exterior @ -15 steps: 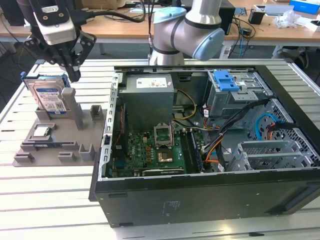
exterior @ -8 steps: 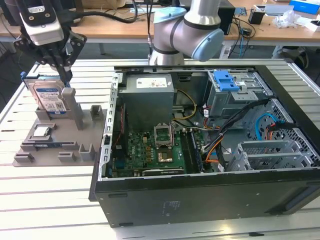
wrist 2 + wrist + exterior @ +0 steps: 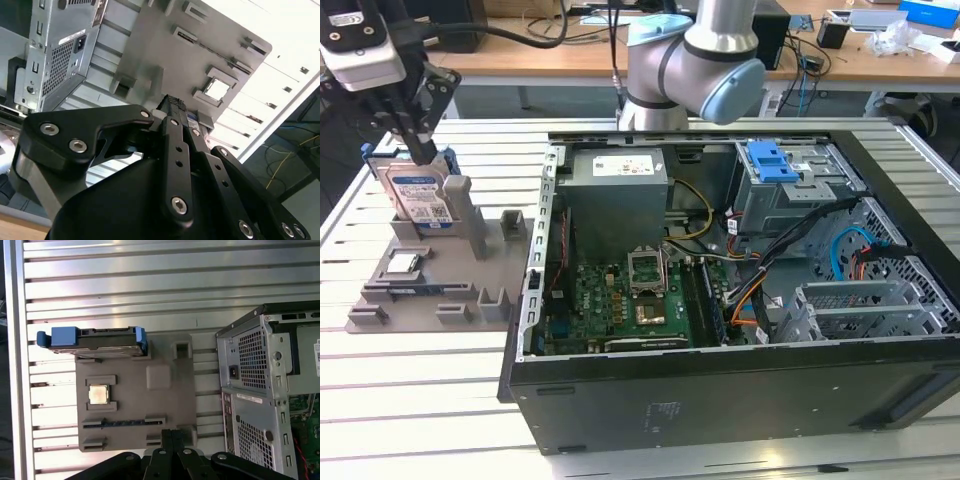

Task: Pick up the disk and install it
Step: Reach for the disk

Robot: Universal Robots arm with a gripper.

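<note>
Gripper (image 3: 423,155), prob. closed, nr blue-labelled disk (image 3: 420,196)

disk (image 3: 420,195) + chip (image 3: 402,263) on tray (image 3: 485,272) | tray at the exterior view's left of PC case (image 3: 720,400)

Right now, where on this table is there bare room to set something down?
Bare table slats lie before the grey tray, bordered by the computer case, at the exterior view's lower left. In the first wrist view, more lie past the disk, off the tray. Tray and case interior are crowded.
</note>
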